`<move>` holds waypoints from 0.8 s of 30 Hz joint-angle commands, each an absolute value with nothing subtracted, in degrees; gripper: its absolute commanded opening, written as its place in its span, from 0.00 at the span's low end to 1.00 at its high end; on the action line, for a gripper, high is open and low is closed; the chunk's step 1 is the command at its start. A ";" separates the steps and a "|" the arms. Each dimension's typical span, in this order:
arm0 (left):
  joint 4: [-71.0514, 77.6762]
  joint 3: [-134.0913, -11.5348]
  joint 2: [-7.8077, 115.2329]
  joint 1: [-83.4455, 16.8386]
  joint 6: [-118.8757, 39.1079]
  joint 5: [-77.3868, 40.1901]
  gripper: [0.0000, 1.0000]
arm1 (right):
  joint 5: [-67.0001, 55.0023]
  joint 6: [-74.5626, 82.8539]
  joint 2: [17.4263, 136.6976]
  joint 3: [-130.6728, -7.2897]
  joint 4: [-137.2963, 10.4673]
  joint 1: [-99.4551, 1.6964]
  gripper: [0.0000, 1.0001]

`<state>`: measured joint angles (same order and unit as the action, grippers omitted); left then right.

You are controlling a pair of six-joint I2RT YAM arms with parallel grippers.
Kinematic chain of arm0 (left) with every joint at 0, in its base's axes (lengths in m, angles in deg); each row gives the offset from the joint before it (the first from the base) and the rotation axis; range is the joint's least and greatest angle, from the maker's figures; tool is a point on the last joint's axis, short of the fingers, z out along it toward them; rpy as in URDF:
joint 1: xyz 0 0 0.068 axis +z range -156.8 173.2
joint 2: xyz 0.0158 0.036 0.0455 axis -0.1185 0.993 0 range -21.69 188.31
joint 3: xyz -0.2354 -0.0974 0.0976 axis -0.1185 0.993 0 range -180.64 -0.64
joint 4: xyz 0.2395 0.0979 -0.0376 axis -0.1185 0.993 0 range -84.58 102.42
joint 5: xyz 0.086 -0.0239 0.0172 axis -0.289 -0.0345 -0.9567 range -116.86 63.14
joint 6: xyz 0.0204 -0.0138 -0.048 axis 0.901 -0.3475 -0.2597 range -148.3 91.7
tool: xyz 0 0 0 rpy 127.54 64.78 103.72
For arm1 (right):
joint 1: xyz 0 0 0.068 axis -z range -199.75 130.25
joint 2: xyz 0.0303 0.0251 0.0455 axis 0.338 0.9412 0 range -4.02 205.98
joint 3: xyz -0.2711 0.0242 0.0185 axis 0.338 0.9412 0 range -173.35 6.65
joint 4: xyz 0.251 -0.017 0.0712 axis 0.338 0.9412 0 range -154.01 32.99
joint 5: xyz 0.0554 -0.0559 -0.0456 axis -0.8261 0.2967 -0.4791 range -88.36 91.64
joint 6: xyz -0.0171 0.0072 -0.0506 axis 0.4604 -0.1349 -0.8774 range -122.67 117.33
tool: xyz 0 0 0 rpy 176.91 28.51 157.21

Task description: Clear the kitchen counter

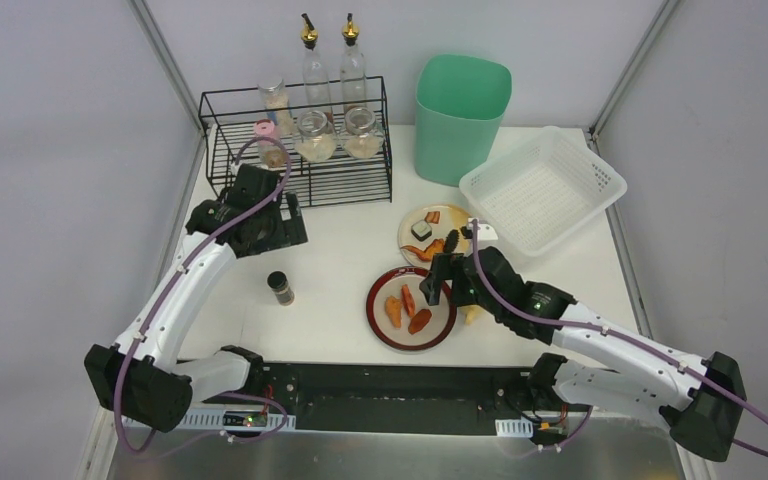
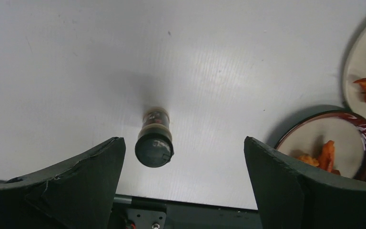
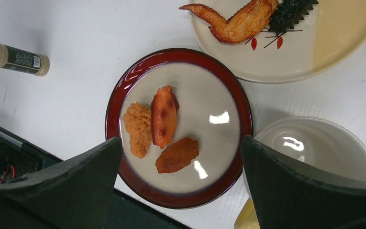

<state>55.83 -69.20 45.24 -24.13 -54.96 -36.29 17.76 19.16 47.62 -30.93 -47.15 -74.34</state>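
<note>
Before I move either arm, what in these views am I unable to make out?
- Bowl: top view, the right arm covers nearly all of it; right wrist view, a finger hides its near edge.
- Spice jar label: blurred in left wrist view, too small from above.
- Cream plate: cut off by the right wrist frame edge.

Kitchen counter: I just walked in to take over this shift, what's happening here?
Two robot arms are clearing the kitchen counter, and neither holds anything. The left end effector, open, hangs over a spice jar standing on the counter. The right end effector, open, hangs over a red-rimmed plate of fried pieces. A second food plate sits beside it.
</note>
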 commanded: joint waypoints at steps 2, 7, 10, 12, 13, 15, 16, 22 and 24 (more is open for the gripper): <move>55.79 -62.59 39.47 -24.72 -59.20 -38.95 0.99 | 17.85 19.23 48.53 -32.19 -48.29 -74.58 0.99; 55.43 -58.32 38.20 -24.73 -61.82 -39.32 0.97 | 18.16 19.08 49.15 -32.27 -48.28 -74.87 0.99; 54.61 -56.44 38.33 -24.74 -62.76 -39.19 0.94 | 18.44 19.06 49.24 -32.25 -48.23 -74.87 0.99; 53.90 -55.23 38.74 -24.73 -63.13 -38.50 0.91 | 18.55 19.05 49.24 -32.25 -48.23 -74.95 0.99; 53.53 -54.69 38.87 -24.73 -63.25 -38.09 0.90 | 18.53 19.05 49.31 -32.27 -48.21 -75.00 0.99; 52.38 -53.73 39.65 -24.73 -63.28 -37.38 0.88 | 18.49 19.03 49.26 -32.35 -48.19 -75.01 0.99; 52.11 -53.44 39.98 -24.76 -63.28 -37.33 0.86 | 18.40 19.04 49.40 -32.31 -48.30 -75.01 0.99; 50.87 -52.04 41.67 -24.73 -63.35 -37.21 0.83 | 18.24 19.00 50.04 -32.41 -48.33 -74.99 0.99; 50.63 -51.50 42.14 -24.73 -63.46 -37.15 0.81 | 18.32 18.95 50.18 -32.42 -48.28 -75.07 0.99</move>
